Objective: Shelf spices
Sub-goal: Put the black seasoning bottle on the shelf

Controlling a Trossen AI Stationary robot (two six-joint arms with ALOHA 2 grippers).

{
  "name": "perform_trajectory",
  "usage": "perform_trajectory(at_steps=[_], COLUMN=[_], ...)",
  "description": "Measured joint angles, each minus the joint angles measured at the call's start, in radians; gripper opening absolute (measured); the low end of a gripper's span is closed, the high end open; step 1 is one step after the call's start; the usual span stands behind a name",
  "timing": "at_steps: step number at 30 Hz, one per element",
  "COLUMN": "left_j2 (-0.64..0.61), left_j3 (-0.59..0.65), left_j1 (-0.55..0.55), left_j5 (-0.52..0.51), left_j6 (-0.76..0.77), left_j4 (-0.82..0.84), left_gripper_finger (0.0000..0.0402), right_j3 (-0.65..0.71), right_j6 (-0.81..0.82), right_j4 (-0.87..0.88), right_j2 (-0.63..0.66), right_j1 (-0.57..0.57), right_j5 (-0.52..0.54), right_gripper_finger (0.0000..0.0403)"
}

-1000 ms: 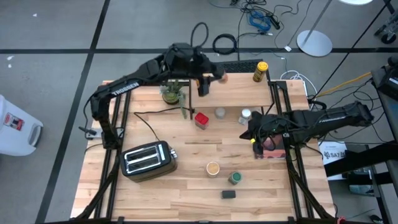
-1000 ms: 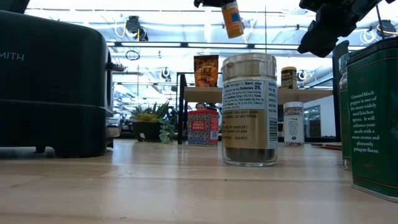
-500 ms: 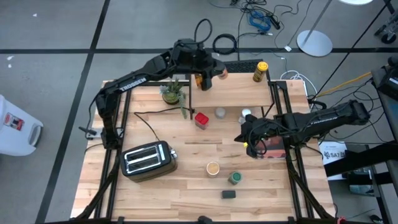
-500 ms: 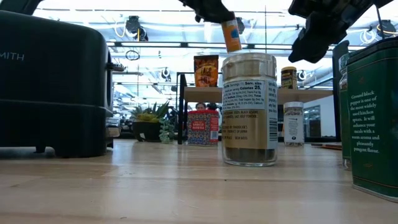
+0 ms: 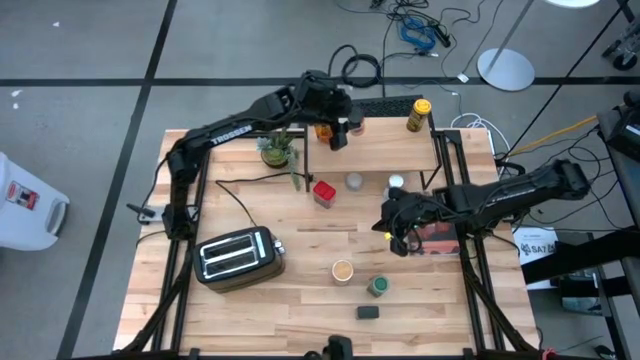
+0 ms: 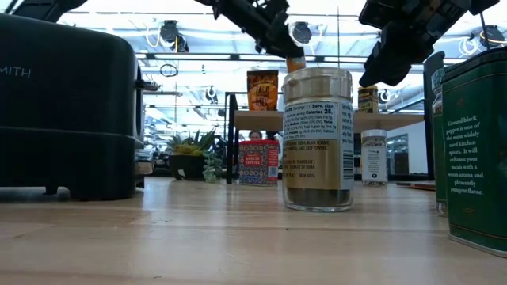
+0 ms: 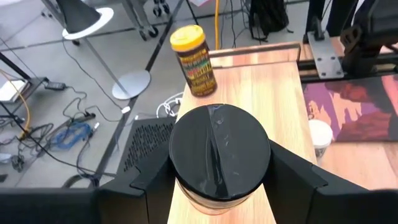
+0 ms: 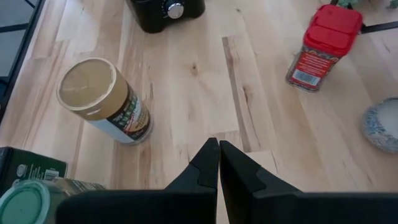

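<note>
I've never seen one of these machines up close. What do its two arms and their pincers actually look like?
Both arms are dark, jointed and tube-like. The left arm carries white lettering along its long link. The left gripper has two broad, flat black fingers. The right gripper has black fingers that narrow to wedge-shaped tips.

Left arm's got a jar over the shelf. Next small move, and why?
Probably lower it straight down, then release. The left end effector grips a black-lidded jar above the shelf, and the low view suggests it isn't resting there yet. The yellow-capped bottle stands well aside, so the spot looks free. The right end effector is shut, away over the table.
</note>
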State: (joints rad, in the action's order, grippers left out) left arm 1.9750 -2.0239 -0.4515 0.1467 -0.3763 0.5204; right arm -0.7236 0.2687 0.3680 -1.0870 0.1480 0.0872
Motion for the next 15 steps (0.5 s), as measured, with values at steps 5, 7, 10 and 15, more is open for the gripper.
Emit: perform_trajectory(at_steps=[5, 7, 10, 15], left_j2=[0.031, 0.039, 0.045, 0.059], left_j3=[0.0, 0.001, 0.001, 0.0], left_j1=[-0.005, -0.009, -0.011, -0.014], left_j5=[0.0, 0.003, 0.006, 0.009], left_j6=[-0.005, -0.004, -0.003, 0.001], left_j4=[-0.006, -0.004, -0.014, -0.004], left_gripper_finger=[0.0204, 0.0204, 0.0204, 0.0204], right_j3=[0.0, 0.0, 0.0, 0.0], right_j6=[0.004, 0.005, 0.012, 0.015], right_j4=[-0.005, -0.008, -0.012, -0.022], right_j2=[-0.03, -0.04, -0.054, -0.071], right_j1=[0.026, 0.034, 0.044, 0.045], right_j5=[0.023, 0.024, 0.026, 0.026], right_gripper_finger=[0.0, 0.0, 0.0, 0.0])
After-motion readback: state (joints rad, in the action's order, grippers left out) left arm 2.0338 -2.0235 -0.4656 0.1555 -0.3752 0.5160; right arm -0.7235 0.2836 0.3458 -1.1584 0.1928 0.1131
